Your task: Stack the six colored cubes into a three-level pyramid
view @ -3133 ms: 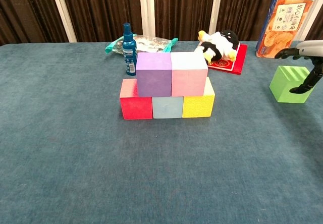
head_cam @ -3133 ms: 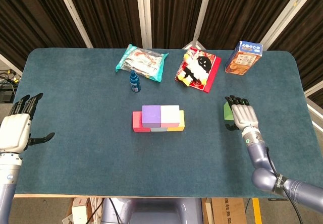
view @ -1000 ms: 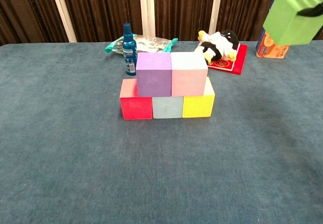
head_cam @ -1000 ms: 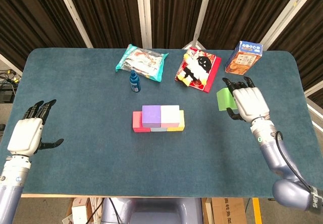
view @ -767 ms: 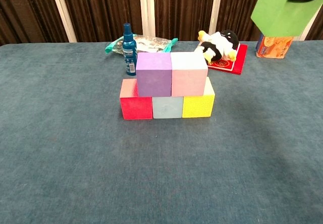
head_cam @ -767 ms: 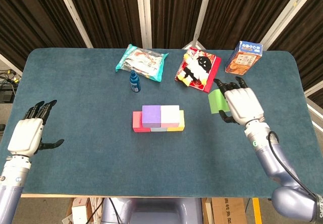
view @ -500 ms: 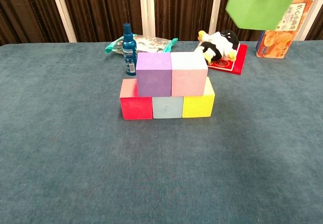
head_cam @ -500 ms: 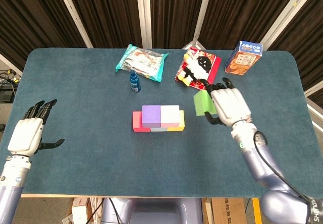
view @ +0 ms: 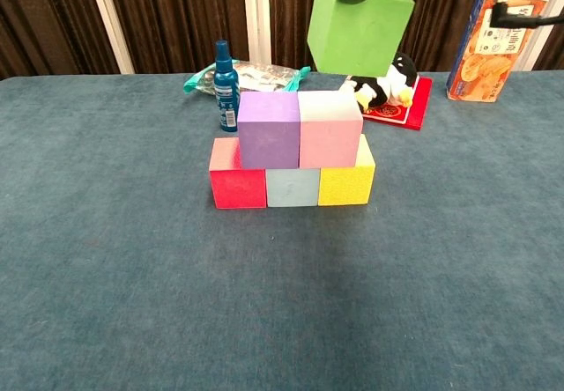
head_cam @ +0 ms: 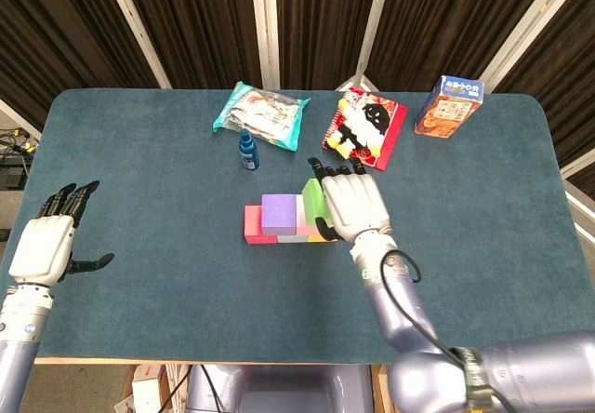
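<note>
Right hand [head_cam: 351, 204] grips green cube [view: 359, 21] above purple [view: 268, 129] and pink cubes [view: 329, 129] | likely light, rigid; opposite flat faces hold best | left hand [head_cam: 42, 246] empty, fingers spread

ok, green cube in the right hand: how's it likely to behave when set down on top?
The green cube is probably light: the right hand carries it clear above the stack. It hangs tilted, so it may land on an edge and rock. Its flat faces should sit stable on the purple cube and pink cube.

six cubes [view: 300, 129], two hands [head_cam: 351, 204]
</note>
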`<state>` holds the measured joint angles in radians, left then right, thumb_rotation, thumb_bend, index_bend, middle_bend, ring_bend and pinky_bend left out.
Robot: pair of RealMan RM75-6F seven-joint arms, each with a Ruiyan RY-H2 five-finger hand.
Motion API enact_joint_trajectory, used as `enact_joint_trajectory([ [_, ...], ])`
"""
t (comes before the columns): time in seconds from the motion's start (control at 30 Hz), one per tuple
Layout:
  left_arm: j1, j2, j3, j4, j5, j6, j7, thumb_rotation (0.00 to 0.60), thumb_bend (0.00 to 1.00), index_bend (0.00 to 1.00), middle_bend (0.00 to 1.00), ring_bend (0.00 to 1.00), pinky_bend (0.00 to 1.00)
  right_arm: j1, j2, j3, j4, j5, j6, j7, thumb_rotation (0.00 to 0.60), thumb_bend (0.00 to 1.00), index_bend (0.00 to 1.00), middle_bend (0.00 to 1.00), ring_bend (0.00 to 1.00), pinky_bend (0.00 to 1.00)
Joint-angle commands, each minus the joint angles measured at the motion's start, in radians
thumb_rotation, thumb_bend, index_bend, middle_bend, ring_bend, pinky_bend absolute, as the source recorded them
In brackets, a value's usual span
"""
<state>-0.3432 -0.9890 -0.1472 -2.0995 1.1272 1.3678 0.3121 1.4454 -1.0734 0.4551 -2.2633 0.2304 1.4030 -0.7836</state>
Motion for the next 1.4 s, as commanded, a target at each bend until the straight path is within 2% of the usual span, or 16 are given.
enact_joint_trajectory([
  [0.03, 0.000, 0.000, -0.003, 0.002, -0.007, -0.002, -0.001, 0.600, 0.12, 0.00, 0.10, 0.05, 0.10, 0.079, -0.093, 0.028, 0.071, 0.077, 0.086, -0.058, 0.600, 0.46, 0.00, 0.34, 0.20, 0.00],
  [0.33, 0.005, 0.014, -0.018, 0.007, -0.002, -0.005, -0.049, 0.600, 0.12, 0.00, 0.10, 0.05, 0.09, 0.146, -0.204, 0.068, 0.167, 0.164, 0.181, -0.130, 0.600, 0.46, 0.00, 0.35, 0.20, 0.00],
  [0.5, 0.014, 0.034, -0.029, 0.023, 0.049, 0.006, -0.101, 0.600, 0.12, 0.00, 0.10, 0.05, 0.09, 0.154, -0.249, 0.101, 0.214, 0.200, 0.215, -0.165, 0.600, 0.46, 0.00, 0.35, 0.20, 0.00],
  [0.9, 0.017, 0.034, -0.032, 0.039, 0.060, 0.002, -0.112, 0.600, 0.12, 0.00, 0.07, 0.04, 0.08, 0.135, -0.305, 0.223, 0.291, 0.293, 0.227, -0.210, 0.600, 0.46, 0.00, 0.35, 0.20, 0.00],
  [1.4, 0.018, 0.033, -0.032, 0.039, 0.057, -0.009, -0.111, 0.600, 0.12, 0.00, 0.07, 0.04, 0.08, 0.060, -0.327, 0.215, 0.267, 0.182, 0.151, -0.213, 0.600, 0.46, 0.00, 0.35, 0.20, 0.00],
])
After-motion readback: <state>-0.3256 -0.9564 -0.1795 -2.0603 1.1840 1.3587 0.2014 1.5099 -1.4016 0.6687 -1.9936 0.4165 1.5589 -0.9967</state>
